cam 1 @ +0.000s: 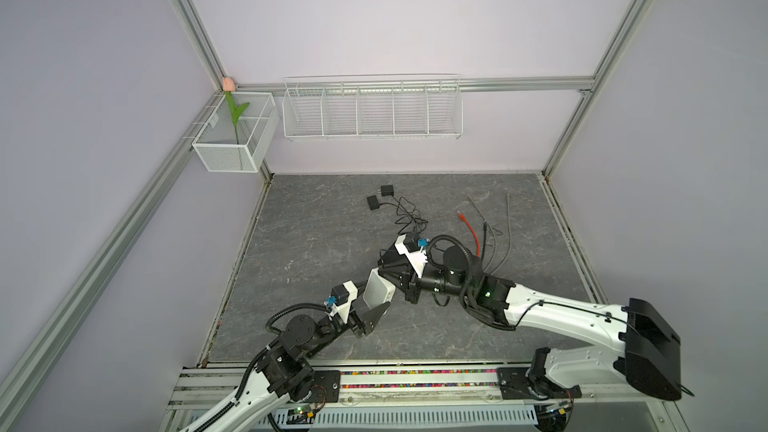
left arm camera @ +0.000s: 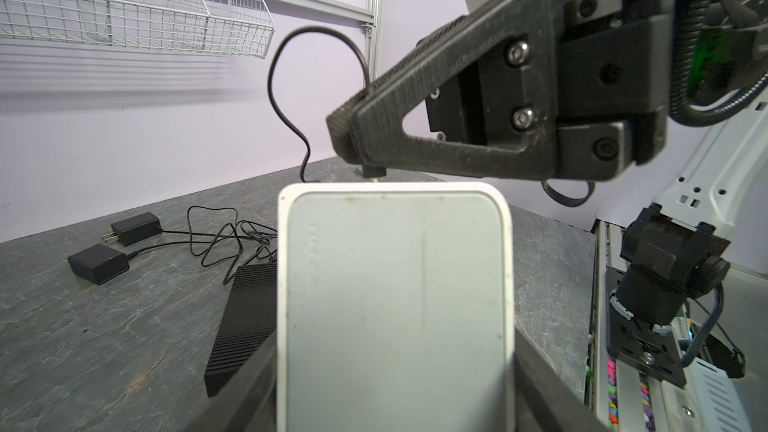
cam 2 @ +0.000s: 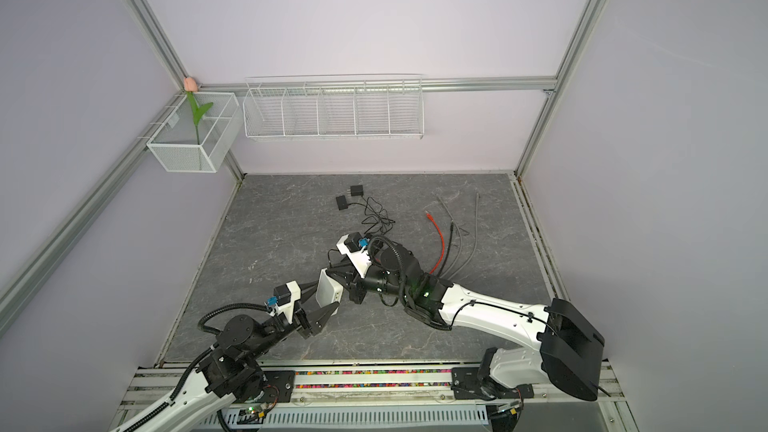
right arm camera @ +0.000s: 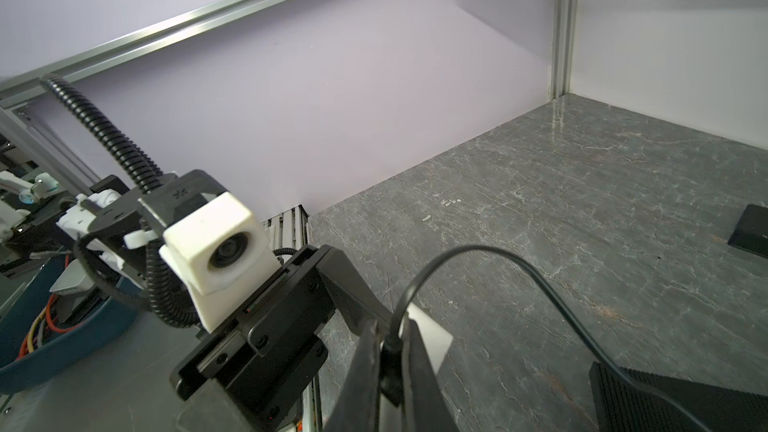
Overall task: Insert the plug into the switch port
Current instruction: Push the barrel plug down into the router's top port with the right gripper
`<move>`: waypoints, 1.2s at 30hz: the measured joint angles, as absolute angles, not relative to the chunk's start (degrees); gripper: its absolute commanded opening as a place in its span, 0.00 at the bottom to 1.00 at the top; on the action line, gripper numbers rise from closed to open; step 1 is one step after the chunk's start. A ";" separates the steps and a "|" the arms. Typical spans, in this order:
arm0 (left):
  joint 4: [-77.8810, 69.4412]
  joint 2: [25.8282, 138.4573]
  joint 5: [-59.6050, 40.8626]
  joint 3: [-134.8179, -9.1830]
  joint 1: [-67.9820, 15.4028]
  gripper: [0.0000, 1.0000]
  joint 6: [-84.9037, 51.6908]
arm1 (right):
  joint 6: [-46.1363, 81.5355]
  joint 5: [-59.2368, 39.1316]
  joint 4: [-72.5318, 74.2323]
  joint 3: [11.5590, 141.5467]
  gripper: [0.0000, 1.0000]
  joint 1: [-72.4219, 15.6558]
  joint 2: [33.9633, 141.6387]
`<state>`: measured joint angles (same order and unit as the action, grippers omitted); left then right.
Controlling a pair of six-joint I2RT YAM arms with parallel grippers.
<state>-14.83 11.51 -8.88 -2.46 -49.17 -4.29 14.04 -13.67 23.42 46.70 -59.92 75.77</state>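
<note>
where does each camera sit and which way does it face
top views: high over the front rail, looking down on the grey marbled table; left gripper clamps the white rectangular plastic switch, right gripper beside it
left wrist: behind its gripper, facing the back wall; right gripper holds the black barrel plug at the switch's edge
right wrist: behind its fingers, facing the left wall; left arm's camera shows
wrist views share plug and switch

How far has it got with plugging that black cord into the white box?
Done: the left gripper holds the white switch, and the right gripper is pinched on the black plug. In hand: lining up, with the plug's metal tip at the switch's edge. Left: pushing it home; the tip shows, so it isn't seated.
</note>
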 measured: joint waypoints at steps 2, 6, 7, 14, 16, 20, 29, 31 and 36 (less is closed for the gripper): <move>-14.63 11.18 -9.15 -2.46 -49.17 0.00 -4.29 | 13.37 -15.16 23.44 46.72 0.11 -59.46 75.79; -14.52 10.85 -9.58 -2.46 -49.17 0.00 -4.45 | 12.32 -18.26 23.68 46.83 0.10 -58.43 76.09; -14.48 10.79 -9.78 -2.46 -49.15 0.00 -4.49 | 12.08 -19.05 23.70 46.83 0.10 -58.13 76.12; -14.15 10.22 -10.83 -2.46 -49.15 0.00 -4.95 | 11.25 -23.64 23.70 46.83 0.09 -56.58 76.20; -14.15 9.85 -11.42 -2.46 -49.15 0.00 -5.39 | 11.05 -24.67 23.97 46.83 0.09 -56.40 76.20; -14.15 9.50 -12.05 -2.46 -49.15 0.00 -6.07 | 10.68 -27.42 25.45 46.81 0.07 -55.92 76.97; -13.17 9.13 -14.87 -3.29 -49.12 0.00 -8.64 | 9.67 -34.87 28.69 47.16 0.07 -54.72 78.87; -12.71 8.43 -15.44 -3.64 -49.12 0.00 -8.95 | 9.10 -35.75 28.69 47.40 0.07 -54.72 78.61; -11.90 6.59 -17.54 -4.19 -49.15 0.00 -9.19 | 8.05 -37.39 28.32 47.31 0.07 -54.98 77.10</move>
<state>-11.90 6.59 -17.54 -4.19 -49.15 -9.19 8.05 -37.39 28.32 47.31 -54.98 77.10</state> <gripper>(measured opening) 0.694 0.096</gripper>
